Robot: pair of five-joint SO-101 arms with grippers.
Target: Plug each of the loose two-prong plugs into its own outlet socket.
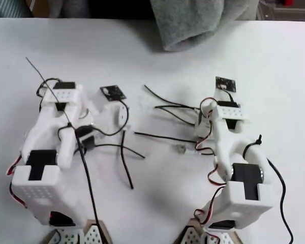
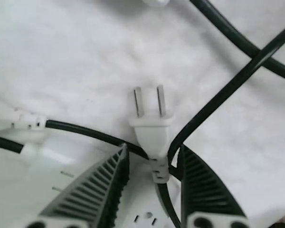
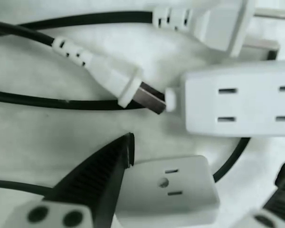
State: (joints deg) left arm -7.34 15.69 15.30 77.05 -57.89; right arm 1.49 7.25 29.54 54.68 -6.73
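L claw (image 2: 153, 152): open, jaws astride the cord end of a white plug (image 2: 151, 126), prongs pointing away from the claw. A black cord (image 2: 228, 88) crosses just beside the plug on the white table (image 2: 61, 57).

R claw (image 3: 206, 159): open wide, w/ a white socket (image 3: 166, 190) betw. the jaws, nearer one jaw. Beyond it is an outlet block (image 3: 237, 104). A 2nd plug (image 3: 111, 78) lies w/ prongs right at the block's end, outside any slot. Farther off, a 3rd plug (image 3: 218, 23) lies loose.

High view, from table centre: L arm (image 1: 51, 147) at 8 o'clock, R arm (image 1: 234, 173) at 4, grey cloth (image 1: 198, 20) at 12.
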